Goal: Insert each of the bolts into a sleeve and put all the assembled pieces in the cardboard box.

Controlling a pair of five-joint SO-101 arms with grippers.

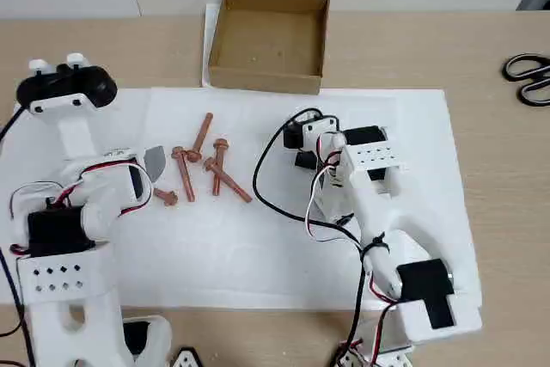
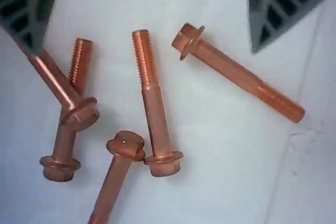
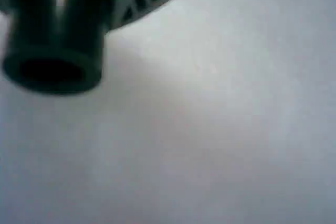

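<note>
White paper sheet [image 1: 258,272] covers the working area in front of both arms. Nearest, on the left side, the left gripper [image 2: 146,51] hangs above the sheet with its grey ribbed fingers [image 2: 283,3] spread wide and nothing held.

Under it lie the copper-coloured flanged bolts [image 1: 202,168]. The left wrist view shows five: four clustered, two of them crossing, and a single bolt [image 2: 241,80] lying apart from the rest.

Farther on and to the right, the right gripper [image 1: 305,152] pinches a black tubular sleeve [image 3: 52,64] just above the sheet, with the bore open. At the far table edge stands the open brown cardboard box [image 1: 265,79]. No bolt is yet in a sleeve.

Procedure, as judged: the step in hand is picking up one bolt.
- Select the single bolt, so that its neighbours are not disturbed.
- Centre the fingers across the plain shank close to the flange, leaving the threaded end free.
- Close squarely, since a round shank is likely to roll or pivot under an off-centre pinch.
- Lift clear, then align the thread with the sleeve bore before advancing.
</note>
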